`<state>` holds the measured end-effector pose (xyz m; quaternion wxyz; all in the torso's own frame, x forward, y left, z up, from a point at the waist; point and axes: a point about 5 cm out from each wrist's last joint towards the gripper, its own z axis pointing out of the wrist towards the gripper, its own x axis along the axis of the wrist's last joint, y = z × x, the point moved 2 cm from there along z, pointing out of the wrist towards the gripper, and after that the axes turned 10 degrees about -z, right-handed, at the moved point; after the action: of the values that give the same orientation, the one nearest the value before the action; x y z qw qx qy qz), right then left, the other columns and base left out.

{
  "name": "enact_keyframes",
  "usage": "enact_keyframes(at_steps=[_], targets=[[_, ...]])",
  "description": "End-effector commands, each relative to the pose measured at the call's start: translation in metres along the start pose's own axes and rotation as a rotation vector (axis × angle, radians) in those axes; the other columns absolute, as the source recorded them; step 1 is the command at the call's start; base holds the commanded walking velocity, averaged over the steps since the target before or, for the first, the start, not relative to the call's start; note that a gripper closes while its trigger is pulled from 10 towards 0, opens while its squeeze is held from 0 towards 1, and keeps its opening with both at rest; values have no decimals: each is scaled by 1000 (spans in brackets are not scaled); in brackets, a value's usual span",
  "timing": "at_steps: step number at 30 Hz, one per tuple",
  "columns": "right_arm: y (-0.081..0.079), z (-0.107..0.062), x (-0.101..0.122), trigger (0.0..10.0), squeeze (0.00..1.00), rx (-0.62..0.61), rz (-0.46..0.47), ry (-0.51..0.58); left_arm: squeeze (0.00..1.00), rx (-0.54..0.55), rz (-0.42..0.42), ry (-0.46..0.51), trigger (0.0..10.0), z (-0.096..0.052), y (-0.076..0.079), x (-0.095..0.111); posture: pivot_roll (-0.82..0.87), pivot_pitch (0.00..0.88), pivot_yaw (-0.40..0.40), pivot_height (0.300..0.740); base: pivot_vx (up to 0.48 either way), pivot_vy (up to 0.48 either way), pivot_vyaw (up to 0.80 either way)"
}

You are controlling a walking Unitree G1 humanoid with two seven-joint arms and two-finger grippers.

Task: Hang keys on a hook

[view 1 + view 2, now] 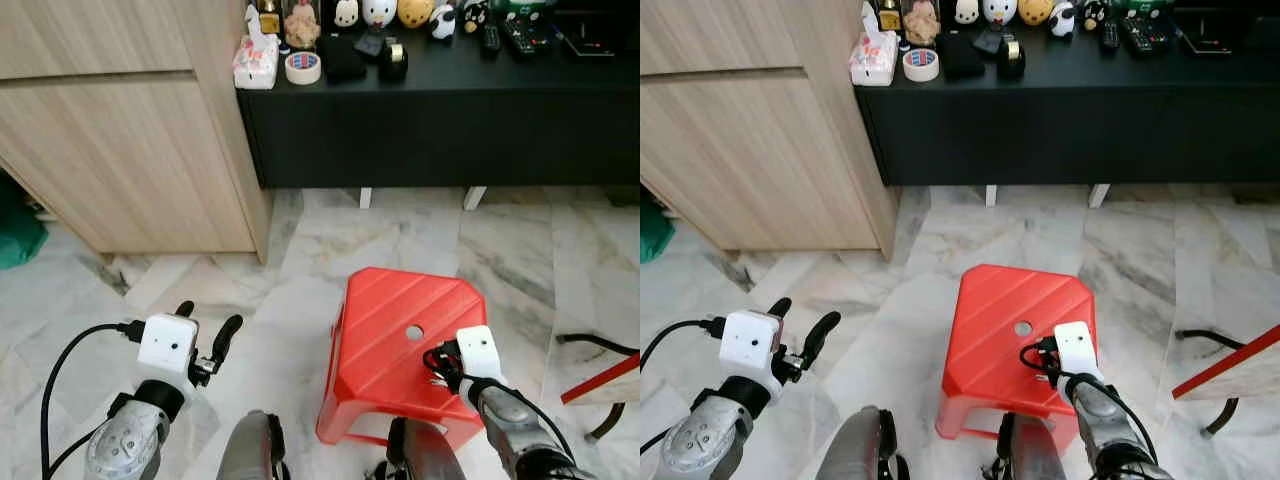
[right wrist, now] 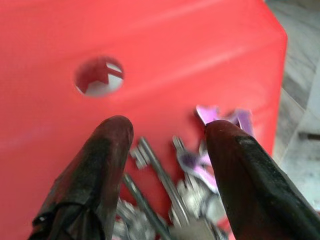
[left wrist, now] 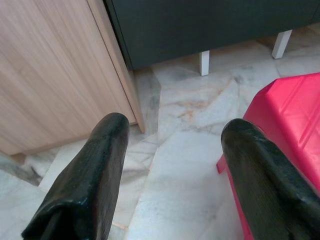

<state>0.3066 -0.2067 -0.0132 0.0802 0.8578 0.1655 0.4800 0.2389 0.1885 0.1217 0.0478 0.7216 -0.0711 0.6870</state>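
Pickup step, keys not yet lifted; right claw point(image 2: 165, 165) hovers low over the near right part of the red stool point(image 1: 385, 320), fingers spread wide, keys point(image 2: 172, 192) lying flat on the stool top between and just under the two black fingers point(image 2: 95, 170); bunch looks like several silver keys fanned out plus a purple tag point(image 2: 225, 117) at the far side of the bunch; not pinched yet as far as the right wrist view shows, fingers straddle the bunch but whether they touch it I cannot tell; round hole point(image 2: 99, 75) in the stool top sits beyond the keys, well clear of them; left claw point(image 1: 205, 340) idle to the left of the stool, held above the marble floor point(image 1: 300, 250), fingers spread, holding nothing; wooden cabinet point(image 1: 120, 120) far left, black worktop point(image 1: 450, 70) far centre carrying a tape roll point(image 1: 303, 67), tissue pack point(image 1: 256, 62) and small figurines point(image 1: 380, 12); no hook can be made out, so the hanging spot is unknown from here; judgement: next move calls for lowering the right claw a touch and closing on the key ring or the thick part of the bunch, not a single blade, since flat keys on smooth plastic will likely slide or fan; after that, lift, turn and find the hook.
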Motion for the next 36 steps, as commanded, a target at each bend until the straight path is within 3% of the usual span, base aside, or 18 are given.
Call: enact_keyframes(at_steps=[1, 12, 26, 36], targets=[[-1, 1, -1, 10000, 0, 18, -10, -22, 0, 1, -5, -17, 10000, 0, -1, -2, 128, 215, 16, 638, 0, 0, 0], [-3, 1, -10, 10000, 0, 88, -42, -121, 0, -1, 9, -15, 10000, 6, -4, 0, 127, 182, 21, 638, 0, 0, 0], [-4, 0, -9, 10000, 0, 166, -84, -150, 0, -5, 21, -2, 10000, 15, -6, 2, 122, 154, 24, 638, 0, 0, 0], [6, 1, -8, 10000, 0, 122, -120, -186, 0, -9, 30, 7, 10000, 20, -8, 3, 121, 129, 28, 638, 0, 0, 0]])
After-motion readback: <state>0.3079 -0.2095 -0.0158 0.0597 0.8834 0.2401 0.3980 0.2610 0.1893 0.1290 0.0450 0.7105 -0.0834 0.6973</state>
